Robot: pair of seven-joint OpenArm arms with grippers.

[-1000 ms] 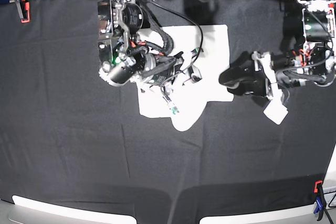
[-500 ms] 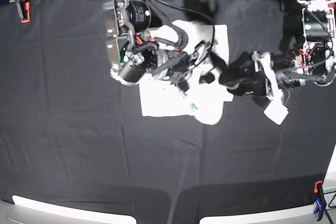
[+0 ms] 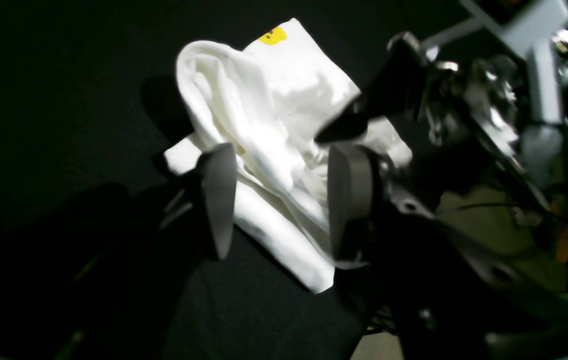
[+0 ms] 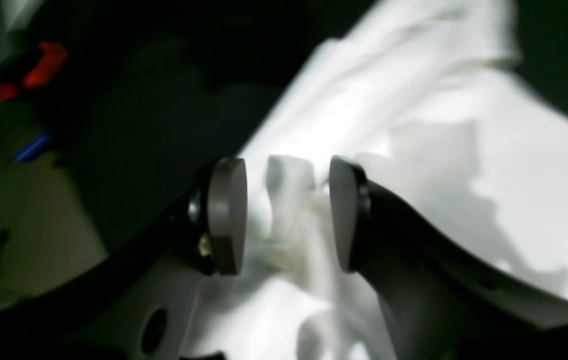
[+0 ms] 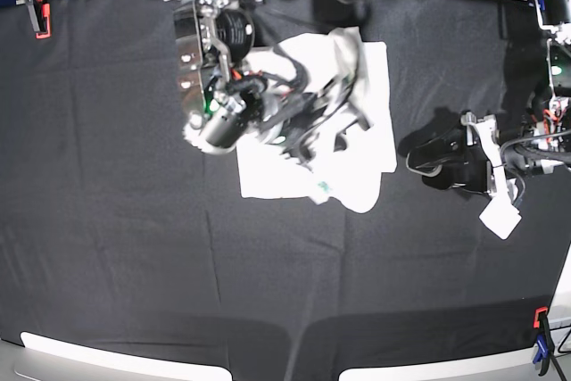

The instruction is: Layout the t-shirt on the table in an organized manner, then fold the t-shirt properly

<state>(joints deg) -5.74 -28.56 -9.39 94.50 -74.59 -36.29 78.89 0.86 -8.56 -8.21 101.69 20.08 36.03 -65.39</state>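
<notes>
The white t-shirt (image 5: 294,171) lies as a rough folded rectangle on the black table (image 5: 134,247), with a bunched ridge along its far right side. My right gripper (image 5: 350,124) hovers over that ridge. In the right wrist view the right gripper (image 4: 286,215) is open, a loose fold of t-shirt (image 4: 463,175) standing between the pads. My left gripper (image 5: 419,156) hovers over the table just right of the shirt. It is open (image 3: 281,200) and holds nothing, and the crumpled t-shirt (image 3: 284,100) with a yellow print spot (image 3: 273,36) lies beyond it.
An orange clamp (image 5: 40,11) grips the table's far left corner and another clamp (image 5: 541,345) the near right corner. A white tag (image 5: 501,219) hangs off the left arm. The table's pale front edge (image 5: 107,359) runs along the bottom.
My right gripper carried a flap of the shirt a little way rightward, then opened and let it go. The left arm drew back to the right, away from the shirt.
</notes>
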